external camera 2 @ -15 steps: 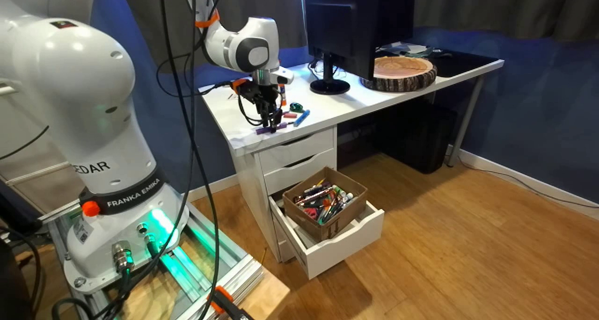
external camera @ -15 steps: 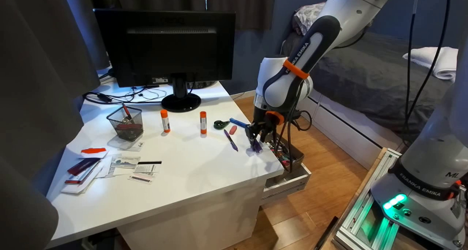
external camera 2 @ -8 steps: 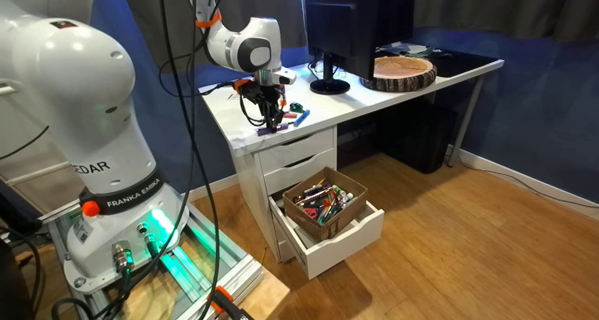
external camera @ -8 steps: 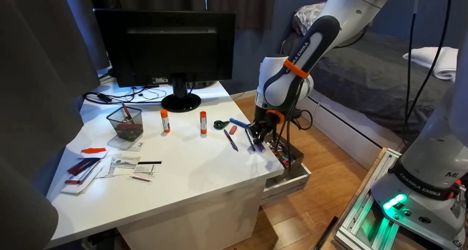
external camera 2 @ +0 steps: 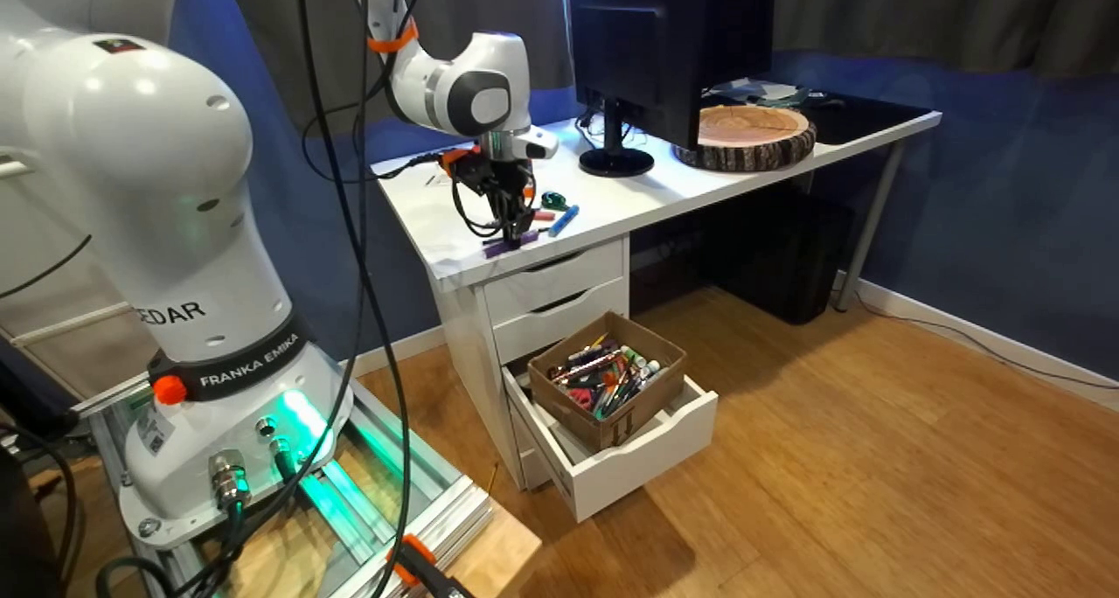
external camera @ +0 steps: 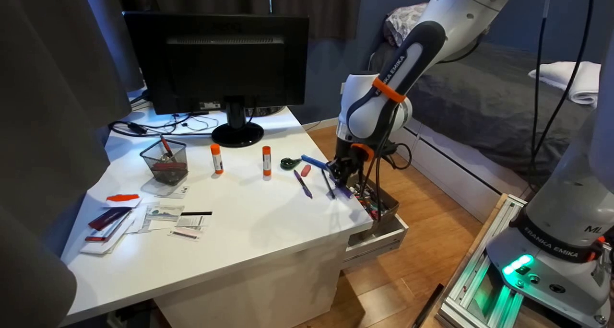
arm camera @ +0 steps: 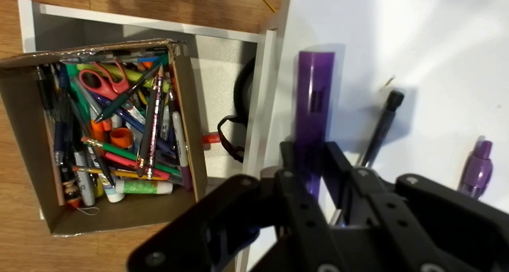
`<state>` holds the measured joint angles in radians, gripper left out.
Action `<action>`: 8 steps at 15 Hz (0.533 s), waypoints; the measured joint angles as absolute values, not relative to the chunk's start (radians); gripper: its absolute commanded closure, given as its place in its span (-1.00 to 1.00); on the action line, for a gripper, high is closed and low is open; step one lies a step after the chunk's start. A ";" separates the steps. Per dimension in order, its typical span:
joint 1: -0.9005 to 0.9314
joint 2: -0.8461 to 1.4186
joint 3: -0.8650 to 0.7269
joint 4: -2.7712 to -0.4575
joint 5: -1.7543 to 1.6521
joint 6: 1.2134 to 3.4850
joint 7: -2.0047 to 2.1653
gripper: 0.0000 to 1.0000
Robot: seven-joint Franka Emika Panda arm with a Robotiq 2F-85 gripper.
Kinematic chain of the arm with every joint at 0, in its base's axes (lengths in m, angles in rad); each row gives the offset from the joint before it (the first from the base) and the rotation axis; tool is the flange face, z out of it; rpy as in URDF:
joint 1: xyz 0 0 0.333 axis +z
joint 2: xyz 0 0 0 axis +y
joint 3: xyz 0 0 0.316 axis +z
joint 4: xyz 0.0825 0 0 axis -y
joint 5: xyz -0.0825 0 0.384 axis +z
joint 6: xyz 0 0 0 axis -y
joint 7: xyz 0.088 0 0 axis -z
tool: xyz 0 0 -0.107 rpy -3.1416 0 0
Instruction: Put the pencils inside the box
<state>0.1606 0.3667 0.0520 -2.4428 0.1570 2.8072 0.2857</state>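
The gripper (arm camera: 310, 154) has its jaws clamped around a thick purple marker (arm camera: 315, 85), whose flat end juts past them near the edge of the white desk (arm camera: 445, 33). Whether the marker touches the desktop cannot be told. The step in hand looks like carrying it to the cardboard box (external camera 2: 642, 410), and a straight lift should come first, so the free end neither drags nor twists in the grip. Just beside the jaws lies a slim black pen (arm camera: 378, 133), which a sideways move at this height could knock. Farther in lies a purple pen (arm camera: 479, 168); in both exterior views a blue marker (external camera 2: 564, 220) rests near the desk edge. All three probably remain to be put away. Past the edge and below the desktop, a pulled-out drawer (external camera 2: 647, 458) holds the box, crowded with pens (arm camera: 129, 92), a patterned pencil (arm camera: 155, 121) and pink-handled scissors (arm camera: 107, 90). Best to cross the rim with the marker level, centre it over the heap, go down until it almost meets the top pieces, then let go gently so that it neither bounces nor lodges against a wall.
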 measured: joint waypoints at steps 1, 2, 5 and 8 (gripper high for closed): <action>0.161 0.367 0.052 -2.443 0.156 2.807 0.286 0.96; 0.161 0.367 0.052 -2.443 0.154 2.807 0.286 0.91; 0.159 0.352 0.052 -2.444 0.154 2.795 0.272 0.90; 0.139 0.272 0.047 -2.451 0.150 2.738 0.239 0.90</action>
